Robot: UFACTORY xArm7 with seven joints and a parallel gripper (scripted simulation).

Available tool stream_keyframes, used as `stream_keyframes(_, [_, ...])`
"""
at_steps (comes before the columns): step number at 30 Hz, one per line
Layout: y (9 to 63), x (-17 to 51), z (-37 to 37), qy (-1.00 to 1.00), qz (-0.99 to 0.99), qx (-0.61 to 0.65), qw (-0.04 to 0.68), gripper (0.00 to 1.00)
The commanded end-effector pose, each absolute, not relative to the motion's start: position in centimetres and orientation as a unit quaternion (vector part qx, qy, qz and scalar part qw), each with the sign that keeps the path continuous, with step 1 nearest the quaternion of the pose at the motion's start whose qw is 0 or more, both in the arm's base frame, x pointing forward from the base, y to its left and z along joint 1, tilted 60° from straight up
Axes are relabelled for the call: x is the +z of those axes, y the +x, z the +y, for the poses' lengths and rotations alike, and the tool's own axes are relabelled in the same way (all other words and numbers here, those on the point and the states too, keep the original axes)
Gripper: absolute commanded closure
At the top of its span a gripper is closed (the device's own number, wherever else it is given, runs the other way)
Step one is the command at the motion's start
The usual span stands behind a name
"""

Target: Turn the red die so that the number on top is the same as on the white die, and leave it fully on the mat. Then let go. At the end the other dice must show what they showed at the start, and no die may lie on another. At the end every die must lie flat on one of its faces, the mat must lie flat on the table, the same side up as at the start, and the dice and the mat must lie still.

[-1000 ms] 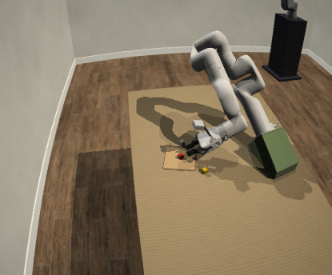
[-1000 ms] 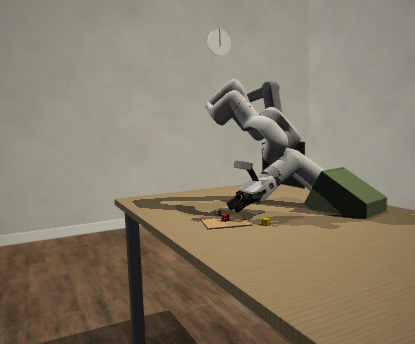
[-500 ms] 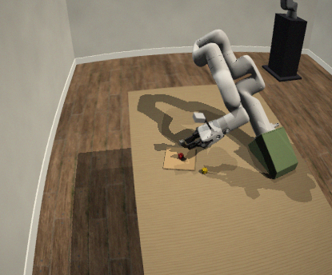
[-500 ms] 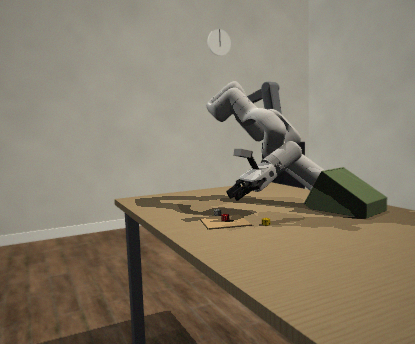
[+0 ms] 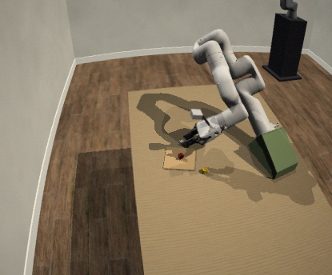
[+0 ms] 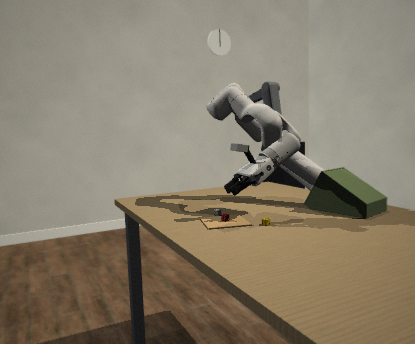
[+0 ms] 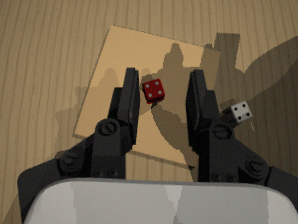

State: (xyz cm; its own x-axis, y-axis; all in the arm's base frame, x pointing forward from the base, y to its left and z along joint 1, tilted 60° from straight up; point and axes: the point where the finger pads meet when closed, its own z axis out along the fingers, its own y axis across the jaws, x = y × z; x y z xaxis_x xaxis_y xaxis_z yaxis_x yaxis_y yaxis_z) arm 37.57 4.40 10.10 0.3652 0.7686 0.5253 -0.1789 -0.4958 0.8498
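The red die (image 5: 180, 155) (image 6: 225, 217) (image 7: 154, 90) lies flat on the tan mat (image 5: 173, 164) (image 6: 212, 224) (image 7: 97, 105), with four pips on top in the wrist view. The white die (image 6: 217, 212) (image 7: 241, 111) lies on the table just off the mat's edge and also shows four pips. My gripper (image 5: 183, 142) (image 6: 230, 188) (image 7: 163, 85) hangs above the mat, tilted down. Its fingers stand apart with nothing between them; the red die shows far below the gap.
A yellow die (image 5: 204, 170) (image 6: 266, 221) lies on the table beside the mat. The green base block (image 5: 274, 152) (image 6: 348, 192) stands at the arm's foot. A black pedestal (image 5: 286, 44) stands on the floor far behind.
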Motion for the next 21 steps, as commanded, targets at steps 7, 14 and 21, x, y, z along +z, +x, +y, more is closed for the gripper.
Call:
stream_keyframes(7, [39.7,12.0,3.3,0.708,0.13,0.434,0.542,0.64])
stream_keyframes(14, [40.2,12.4,3.0,0.725,0.092,0.38,0.566,0.64])
stream_keyframes(21, [40.7,12.7,3.3,0.757,0.045,0.301,0.578,0.64])
